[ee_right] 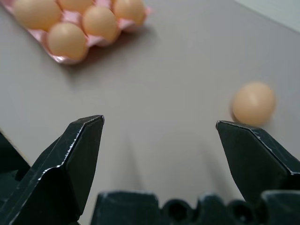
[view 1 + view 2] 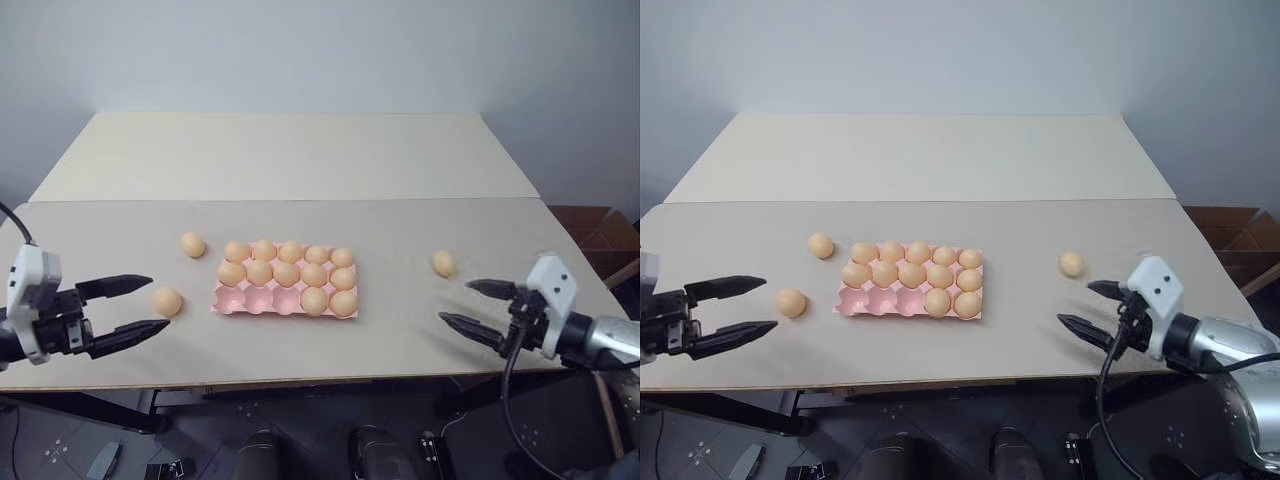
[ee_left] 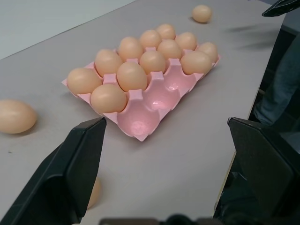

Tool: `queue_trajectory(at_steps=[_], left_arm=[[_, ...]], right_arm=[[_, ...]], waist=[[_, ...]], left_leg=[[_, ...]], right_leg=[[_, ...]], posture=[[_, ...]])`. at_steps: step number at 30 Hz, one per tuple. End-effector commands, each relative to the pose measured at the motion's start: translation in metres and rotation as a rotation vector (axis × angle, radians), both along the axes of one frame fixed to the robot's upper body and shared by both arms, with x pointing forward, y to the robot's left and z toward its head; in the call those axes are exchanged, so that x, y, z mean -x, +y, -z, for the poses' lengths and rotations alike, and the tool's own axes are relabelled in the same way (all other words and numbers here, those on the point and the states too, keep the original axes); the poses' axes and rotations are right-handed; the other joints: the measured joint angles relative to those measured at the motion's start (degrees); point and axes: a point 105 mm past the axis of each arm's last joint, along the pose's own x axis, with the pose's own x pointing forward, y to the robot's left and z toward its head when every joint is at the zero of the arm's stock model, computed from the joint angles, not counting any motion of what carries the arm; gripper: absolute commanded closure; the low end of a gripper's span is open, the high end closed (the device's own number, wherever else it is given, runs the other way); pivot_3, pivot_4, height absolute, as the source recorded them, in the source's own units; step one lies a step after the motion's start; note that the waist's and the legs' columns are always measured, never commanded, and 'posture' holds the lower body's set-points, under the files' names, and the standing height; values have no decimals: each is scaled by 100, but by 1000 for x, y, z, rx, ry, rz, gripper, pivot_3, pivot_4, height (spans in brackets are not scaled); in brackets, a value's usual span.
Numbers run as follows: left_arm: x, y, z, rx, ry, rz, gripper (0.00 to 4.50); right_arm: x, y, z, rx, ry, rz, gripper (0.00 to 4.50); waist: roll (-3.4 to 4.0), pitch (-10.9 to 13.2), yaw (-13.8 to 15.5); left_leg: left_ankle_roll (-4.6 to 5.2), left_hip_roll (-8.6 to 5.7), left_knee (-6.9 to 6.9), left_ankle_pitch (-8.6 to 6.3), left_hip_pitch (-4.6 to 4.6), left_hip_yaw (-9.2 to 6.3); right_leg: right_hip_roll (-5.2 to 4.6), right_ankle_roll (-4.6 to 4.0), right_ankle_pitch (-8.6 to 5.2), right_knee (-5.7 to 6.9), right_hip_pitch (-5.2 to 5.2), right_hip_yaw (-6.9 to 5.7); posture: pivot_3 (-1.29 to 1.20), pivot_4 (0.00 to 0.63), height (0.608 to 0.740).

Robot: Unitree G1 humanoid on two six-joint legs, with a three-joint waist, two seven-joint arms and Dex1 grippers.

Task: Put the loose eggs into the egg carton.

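In egg carton [image 2: 288, 299], twelve eggs [image 2: 287, 273], three cups empty

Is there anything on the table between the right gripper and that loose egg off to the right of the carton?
Nothing visible. The right gripper is open, and only bare table lies between it and the loose egg. The egg carton sits well off to its left.
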Motion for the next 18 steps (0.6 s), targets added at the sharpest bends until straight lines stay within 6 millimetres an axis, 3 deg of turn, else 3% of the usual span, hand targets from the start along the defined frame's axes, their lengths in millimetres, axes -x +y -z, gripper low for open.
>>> queue_trajectory(at_steps=[1,10,18], left_arm=[[1,-1,-13,-22,-62,-2,0],[-2,-4,-14,-25,-75,3,0],[-6,-7,-15,-25,-88,12,0]], right_arm=[[-3,-10,-10,3,-20,83,45],[-9,-5,-15,-7,-11,111,45],[-76,-4,-6,21,-2,349,45]], waist=[[0,0,2],[0,0,21],[0,0,-46]], left_leg=[[0,0,0,0,1,0],[0,-1,0,0,-2,0],[0,0,0,0,2,5]], right_leg=[[0,-8,-5,0,1,0],[-1,-10,-7,-3,1,0],[5,-27,0,-2,-2,11]], posture=[[0,150,740],[0,150,740],[0,150,740]])
